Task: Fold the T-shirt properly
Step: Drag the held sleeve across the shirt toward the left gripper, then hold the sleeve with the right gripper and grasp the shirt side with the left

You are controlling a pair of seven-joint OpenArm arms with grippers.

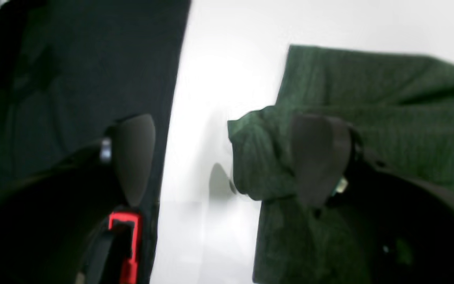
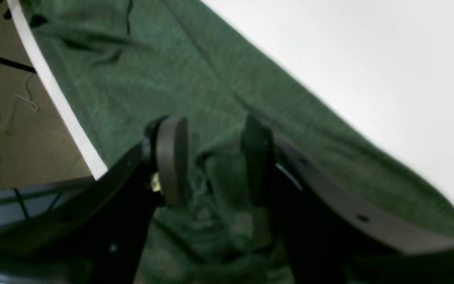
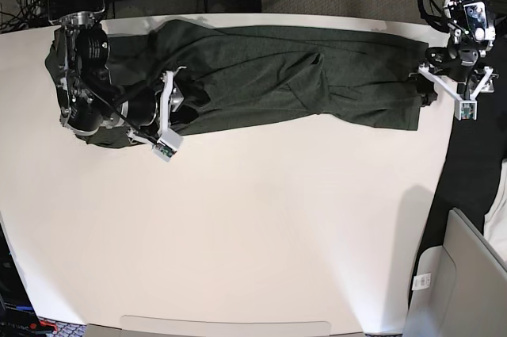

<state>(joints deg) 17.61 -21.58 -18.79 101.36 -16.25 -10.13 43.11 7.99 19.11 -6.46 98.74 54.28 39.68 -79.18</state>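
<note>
T-shirt (image 3: 261, 75) end, probably under right arm (image 3: 95, 75)

One dark olive-green heathered knit T-shirt (image 3: 277, 75), spread from nine to three o'clock along one white table (image 3: 253, 234). Two black robot grippers: left gripper (image 3: 463, 87) at three, right gripper (image 3: 170, 119) at nine.

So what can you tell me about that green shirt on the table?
The T-shirt is dark olive-green, thin heathered knit, plain, with long sleeves. It lies stretched in a long, roughly folded band across the far side of the white table, wrinkled through the middle. The left gripper stands wide open at one end, by a bunched cuff. The right gripper sits over the other end, jaws partly apart around a fold.
</note>
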